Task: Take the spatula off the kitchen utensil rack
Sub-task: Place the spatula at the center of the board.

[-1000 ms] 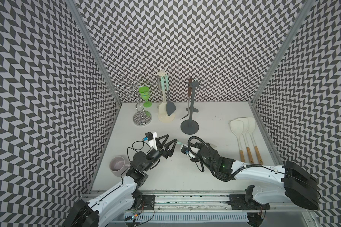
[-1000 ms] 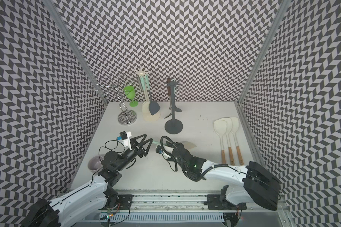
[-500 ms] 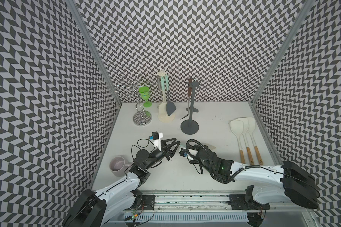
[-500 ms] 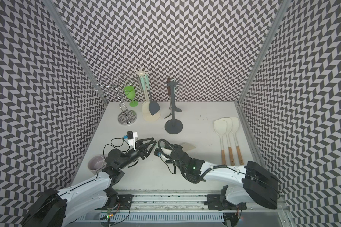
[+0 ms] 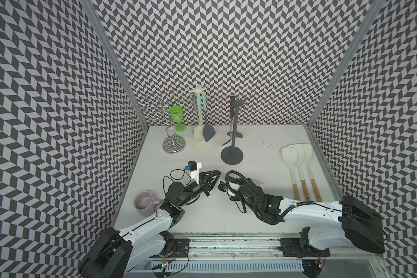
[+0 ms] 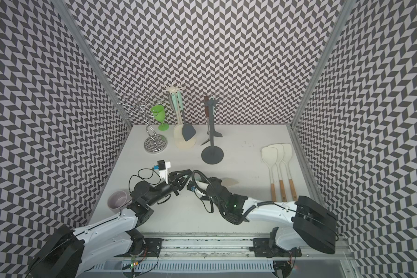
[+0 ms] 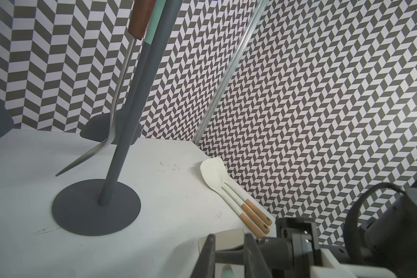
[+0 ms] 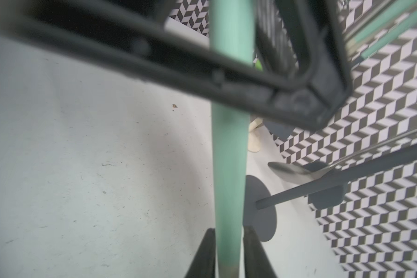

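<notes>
The mint-green-handled spatula with a cream blade (image 8: pixel 229 156) is off both racks. It is held above the white table (image 5: pixel 263 216), low in the middle of both top views, where the two arms meet. There only its blade (image 5: pixel 256 186) shows, poking out to the right of the right arm's wrist.

The left gripper (image 7: pixel 229 237) has its jaws drawn in narrow on the handle's free end, clamping it. The right gripper (image 8: pixel 229 231) has a finger on each side of the handle, close to the blade end. Whether those fingers press on it or only flank it, I cannot tell.

Just above the grippers in the top views stands the dark grey utensil rack (image 5: pixel 232 155), on a round base. A brown-handled steel turner (image 7: pixel 116 108) hangs from it. To its left is the cream utensil rack (image 5: pixel 204 144), carrying a cream spoon and a grey turner on mint handles.

Further left, by the back wall, are a chrome wire stand (image 5: pixel 172 144) and a green plastic goblet (image 5: pixel 176 115). Three cream spatulas with wooden handles (image 5: pixel 299 163) lie side by side at the table's right edge. A pale mauve mug (image 5: pixel 143 203) sits at the lower left, touching the left arm.
</notes>
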You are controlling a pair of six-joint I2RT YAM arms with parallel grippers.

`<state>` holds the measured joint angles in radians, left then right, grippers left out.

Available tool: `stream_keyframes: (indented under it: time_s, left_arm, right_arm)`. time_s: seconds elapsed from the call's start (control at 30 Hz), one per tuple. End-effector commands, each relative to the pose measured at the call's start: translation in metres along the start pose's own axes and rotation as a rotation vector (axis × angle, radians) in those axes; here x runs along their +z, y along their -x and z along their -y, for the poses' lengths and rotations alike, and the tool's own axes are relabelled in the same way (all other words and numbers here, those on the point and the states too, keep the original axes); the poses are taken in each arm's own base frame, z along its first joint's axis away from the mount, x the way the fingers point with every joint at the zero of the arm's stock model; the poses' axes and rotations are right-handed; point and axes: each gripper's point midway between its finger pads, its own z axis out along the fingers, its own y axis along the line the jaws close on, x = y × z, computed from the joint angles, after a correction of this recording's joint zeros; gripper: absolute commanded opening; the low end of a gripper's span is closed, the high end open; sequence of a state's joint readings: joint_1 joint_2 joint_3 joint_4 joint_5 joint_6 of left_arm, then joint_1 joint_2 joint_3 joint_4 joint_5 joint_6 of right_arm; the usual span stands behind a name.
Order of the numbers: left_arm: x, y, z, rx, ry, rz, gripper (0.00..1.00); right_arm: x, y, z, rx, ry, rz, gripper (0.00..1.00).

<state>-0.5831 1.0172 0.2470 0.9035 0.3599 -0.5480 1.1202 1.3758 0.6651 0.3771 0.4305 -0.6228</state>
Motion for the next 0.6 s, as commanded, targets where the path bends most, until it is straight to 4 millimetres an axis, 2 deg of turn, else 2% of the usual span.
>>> stream_keyframes:
  time_s: [0.0, 0.13, 0.33, 0.43, 0.57]
  left_arm:
    - [-0.001, 0.007, -0.005, 0.032, 0.047, 0.034, 0.0]
    - [-0.004, 0.009, -0.011, 0.048, 0.088, 0.053, 0.0]
    - [-0.01, 0.012, -0.015, 0.069, 0.127, 0.082, 0.0]
    - [-0.011, 0.012, -0.015, 0.089, 0.143, 0.093, 0.0]
    - [-0.007, 0.008, -0.008, 0.134, 0.153, 0.089, 0.0]
  right_arm:
    - [-0.006, 0.038, 0.019, 0.091, -0.058, 0.128, 0.49]
    - [-0.012, 0.039, 0.022, 0.176, -0.032, 0.11, 0.69]
    - [-0.024, 0.045, 0.036, 0.419, 0.0, 0.065, 0.83]
    - [-0.033, 0.052, 0.043, 0.569, 0.031, 0.073, 0.99]
    - [-0.045, 0.068, 0.041, 0.741, 0.14, 0.103, 1.0]
